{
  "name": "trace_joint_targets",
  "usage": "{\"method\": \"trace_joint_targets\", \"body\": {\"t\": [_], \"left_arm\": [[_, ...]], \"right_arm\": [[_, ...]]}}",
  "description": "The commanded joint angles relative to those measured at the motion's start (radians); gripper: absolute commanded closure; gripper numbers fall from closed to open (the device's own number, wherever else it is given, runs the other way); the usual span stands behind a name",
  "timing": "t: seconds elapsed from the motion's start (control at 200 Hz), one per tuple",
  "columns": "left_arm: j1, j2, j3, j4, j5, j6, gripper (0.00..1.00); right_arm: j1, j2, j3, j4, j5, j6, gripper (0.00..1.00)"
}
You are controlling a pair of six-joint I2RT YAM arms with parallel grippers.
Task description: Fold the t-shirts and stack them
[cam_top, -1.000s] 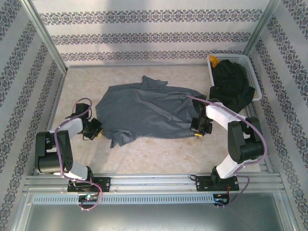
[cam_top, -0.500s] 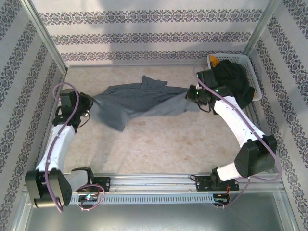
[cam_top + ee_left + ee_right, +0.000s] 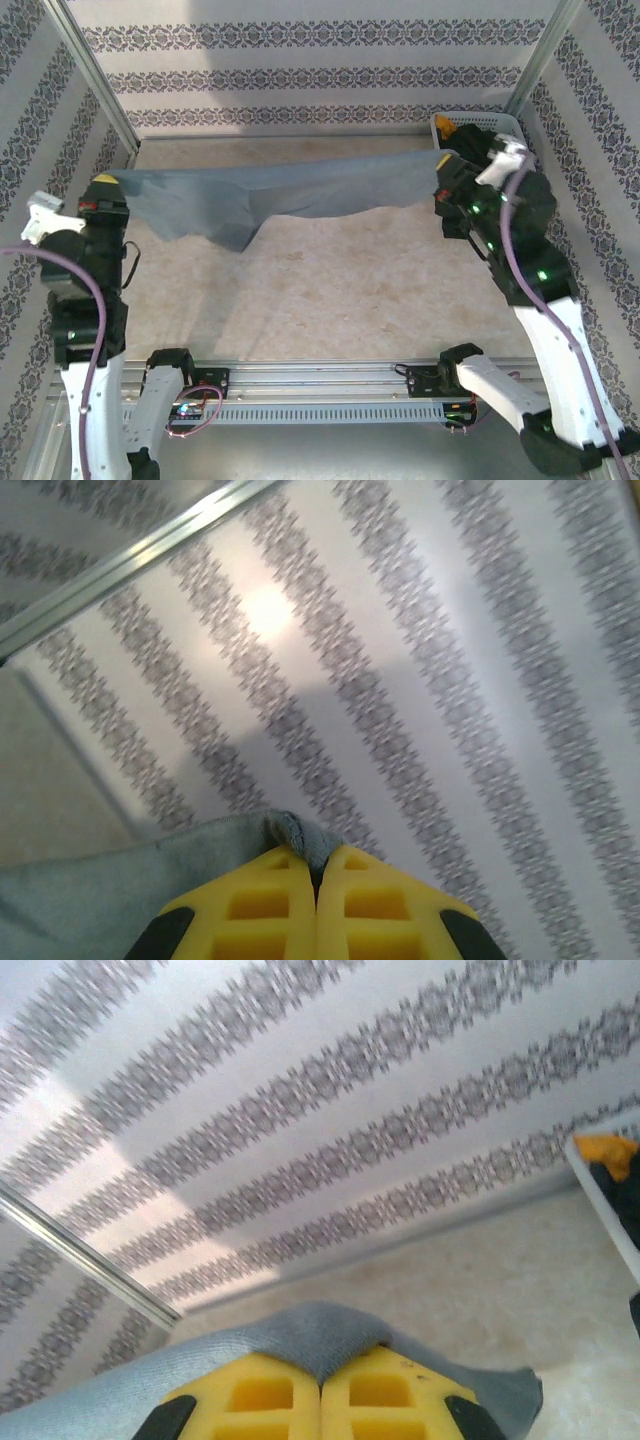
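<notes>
Left gripper point(image 3: 318, 872) and right gripper point(image 3: 320, 1372) both clamped on the blue-grey t-shirt point(image 3: 300, 190), stretched wide above the counter point(image 3: 350, 285).

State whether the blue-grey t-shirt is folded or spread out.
Spread: the blue-grey t-shirt hangs stretched between left gripper and right gripper, both shut on it.

A white plastic lattice basket point(image 3: 480, 118) sits at the far right corner of the beige speckled tabletop point(image 3: 350, 285), a small yellow-orange object point(image 3: 444, 128) in its left end. 3 walls with grey floral stripes point(image 3: 320, 60) enclose the table; an aluminium rail point(image 3: 320, 376) spans its near edge.
</notes>
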Motion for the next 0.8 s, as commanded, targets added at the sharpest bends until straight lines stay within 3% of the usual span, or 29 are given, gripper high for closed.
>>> {"method": "trace_joint_targets", "body": {"t": [0.0, 0.175, 0.255, 0.52, 0.64, 0.794], "left_arm": [[-0.003, 0.026, 0.047, -0.054, -0.052, 0.006, 1.0], [-0.003, 0.169, 0.031, -0.043, 0.051, -0.078, 1.0], [-0.003, 0.252, -0.009, 0.043, 0.118, -0.092, 1.0], [0.038, 0.69, 0.073, 0.234, 0.323, -0.057, 1.0], [0.102, 0.868, 0.207, 0.348, 0.403, -0.127, 1.0], [0.151, 0.993, 0.521, 0.373, 0.439, -0.122, 1.0]], "right_arm": [[0.003, -0.003, -0.022, 0.03, 0.042, -0.008, 1.0], [-0.002, 0.144, -0.001, 0.116, -0.076, 0.042, 1.0], [-0.006, 0.256, 0.024, 0.171, -0.124, 0.066, 1.0], [-0.064, 0.702, 0.24, 0.358, -0.258, 0.137, 1.0], [-0.1, 0.874, 0.465, 0.368, -0.305, 0.157, 1.0], [-0.134, 0.986, 0.731, 0.401, -0.321, 0.169, 1.0]]}}
